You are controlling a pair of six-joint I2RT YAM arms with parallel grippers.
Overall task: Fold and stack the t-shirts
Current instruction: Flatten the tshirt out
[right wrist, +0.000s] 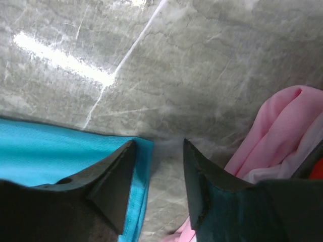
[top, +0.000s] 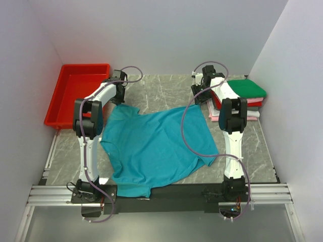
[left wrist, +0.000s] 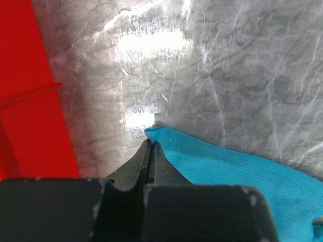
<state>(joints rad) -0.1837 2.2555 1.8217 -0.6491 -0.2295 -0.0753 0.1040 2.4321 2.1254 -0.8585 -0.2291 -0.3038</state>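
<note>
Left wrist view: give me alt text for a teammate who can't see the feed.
The left end effector, its black fingers closed, pinches a corner of the teal cloth t-shirt over the grey marbled table. A red plastic tray runs along the left edge of the picture.

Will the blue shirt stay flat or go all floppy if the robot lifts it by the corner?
Probably floppy: the shirt lies limp and wrinkled on the table. Its thin, mesh-like cloth looks light. The left gripper pinches only a corner, so the rest would likely hang and drag.
</note>
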